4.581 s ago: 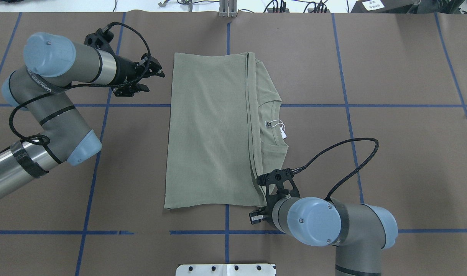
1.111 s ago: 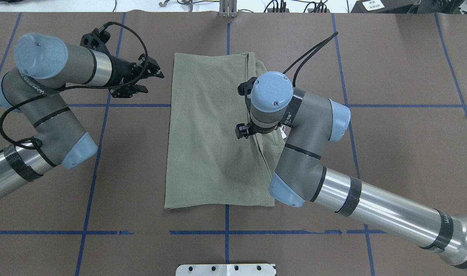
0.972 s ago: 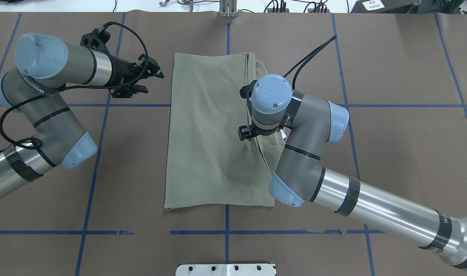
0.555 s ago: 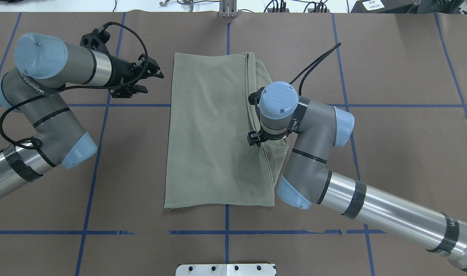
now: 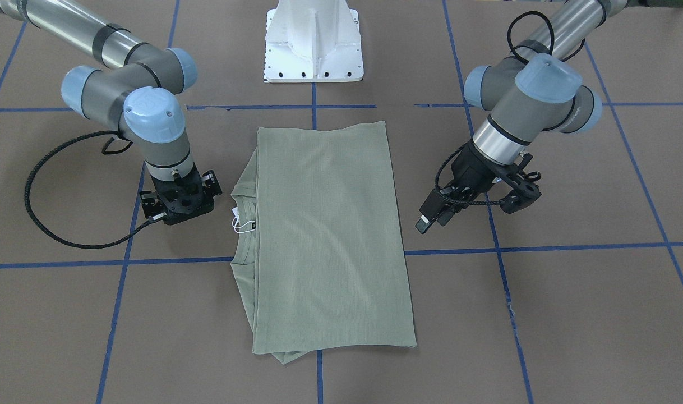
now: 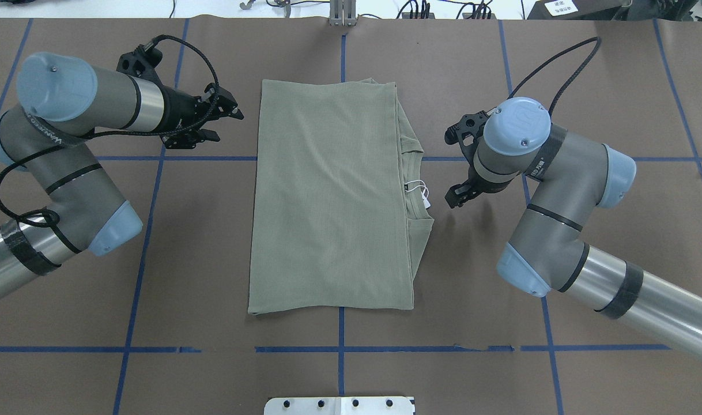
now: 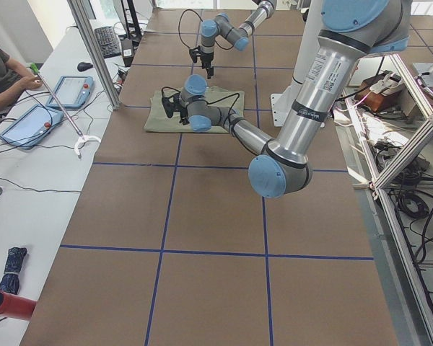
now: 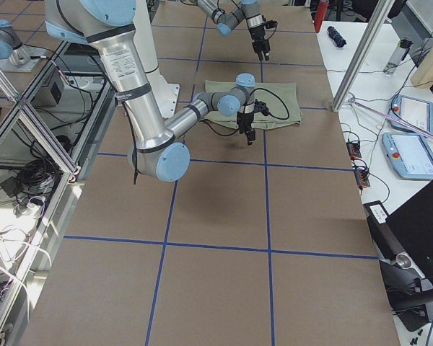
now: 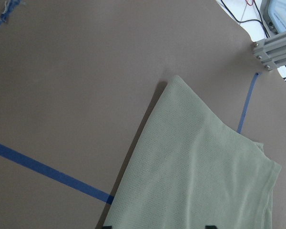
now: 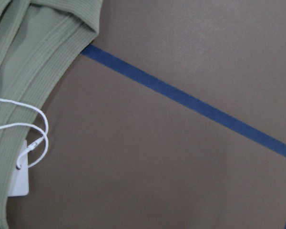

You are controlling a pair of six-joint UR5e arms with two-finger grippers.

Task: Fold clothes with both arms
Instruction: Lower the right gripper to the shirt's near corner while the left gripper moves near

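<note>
The sage-green shirt (image 6: 328, 196) lies folded into a tall rectangle at the table's middle, also in the front view (image 5: 330, 235). Its neck and white hang tag (image 6: 423, 193) stick out on its right edge. My left gripper (image 6: 227, 122) is open and empty, hovering just off the shirt's far left corner; the left wrist view shows that corner (image 9: 200, 176). My right gripper (image 5: 176, 207) points straight down over bare table beside the hang tag (image 10: 19, 179), apart from the shirt and holding nothing. It also shows in the overhead view (image 6: 466, 187).
The white pedestal base (image 5: 313, 45) stands at the near edge. Blue tape lines (image 6: 143, 230) cross the brown table cover. A metal post (image 6: 342, 14) stands at the far edge. An operator (image 7: 0, 72) sits by tablets off the far side.
My right gripper drew the top layer's edge rightward over the neck, then let go and moved off the shirt to its right. My left arm has barely moved.
</note>
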